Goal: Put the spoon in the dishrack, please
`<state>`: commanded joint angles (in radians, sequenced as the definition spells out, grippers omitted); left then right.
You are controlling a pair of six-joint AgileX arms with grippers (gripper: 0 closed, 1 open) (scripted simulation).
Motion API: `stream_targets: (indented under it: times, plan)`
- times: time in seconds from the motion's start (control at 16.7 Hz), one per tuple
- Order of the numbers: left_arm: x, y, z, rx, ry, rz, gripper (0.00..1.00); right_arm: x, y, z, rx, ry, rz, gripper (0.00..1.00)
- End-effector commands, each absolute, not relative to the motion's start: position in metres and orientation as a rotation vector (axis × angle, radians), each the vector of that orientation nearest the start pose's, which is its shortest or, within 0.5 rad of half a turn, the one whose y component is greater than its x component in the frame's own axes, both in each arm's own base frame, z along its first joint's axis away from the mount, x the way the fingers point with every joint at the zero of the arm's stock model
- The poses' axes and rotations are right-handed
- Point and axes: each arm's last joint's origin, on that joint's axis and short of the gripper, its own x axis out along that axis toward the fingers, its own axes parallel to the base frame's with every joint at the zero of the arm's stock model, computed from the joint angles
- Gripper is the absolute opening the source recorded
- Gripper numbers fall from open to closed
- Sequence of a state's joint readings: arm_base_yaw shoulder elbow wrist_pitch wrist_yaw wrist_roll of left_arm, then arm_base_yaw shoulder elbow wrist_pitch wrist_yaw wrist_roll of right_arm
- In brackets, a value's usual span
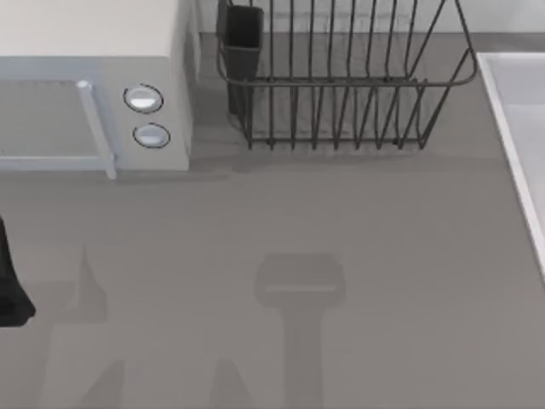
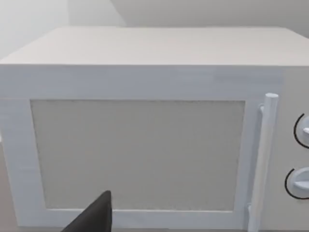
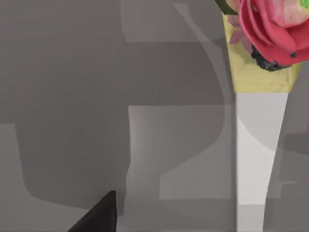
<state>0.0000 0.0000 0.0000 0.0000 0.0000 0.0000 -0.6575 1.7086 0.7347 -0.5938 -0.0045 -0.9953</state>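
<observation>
At left table edge, left arm (image 1: 10, 285): dark part, cropped; finger state cannot be told.
Right gripper: one dark fingertip (image 3: 99, 215); state unclear.
Dishrack (image 1: 341, 85): top centre, back cut off.
Utensil cup (image 1: 243, 38): rack's left corner, contents indiscernible.
Microwave (image 1: 94, 85): left of rack.

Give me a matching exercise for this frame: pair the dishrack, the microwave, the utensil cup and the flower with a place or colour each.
Things:
1. dishrack
2. microwave
3. utensil cup
4. flower

Descriptions:
A. pale grey box with two round knobs, at the table's far left
B. pink petals, seen from the right wrist
C. dark wire basket at the far side, right of the microwave
D. dark rectangular holder at the basket's left corner

Pairs: 1-C, 2-A, 3-D, 4-B
</observation>
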Motion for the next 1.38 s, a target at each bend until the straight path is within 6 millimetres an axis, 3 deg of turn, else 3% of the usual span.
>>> stream_targets:
  times: [0.18,0.96,1.38]
  plan:
    - [0.1057,-0.0012,0.16,0.0,0.0,0.0,1.0,0.1979,-0.152,0.0931,-0.266,1.549,0.267,1.0]
    - [0.1057,-0.0012,0.16,0.0,0.0,0.0,1.0,0.1979,-0.152,0.0931,-0.266,1.549,0.267,0.02]
    - [0.1057,-0.0012,0.16,0.0,0.0,0.0,1.0,0.1979,-0.152,0.0931,-0.266,1.549,0.267,0.0]
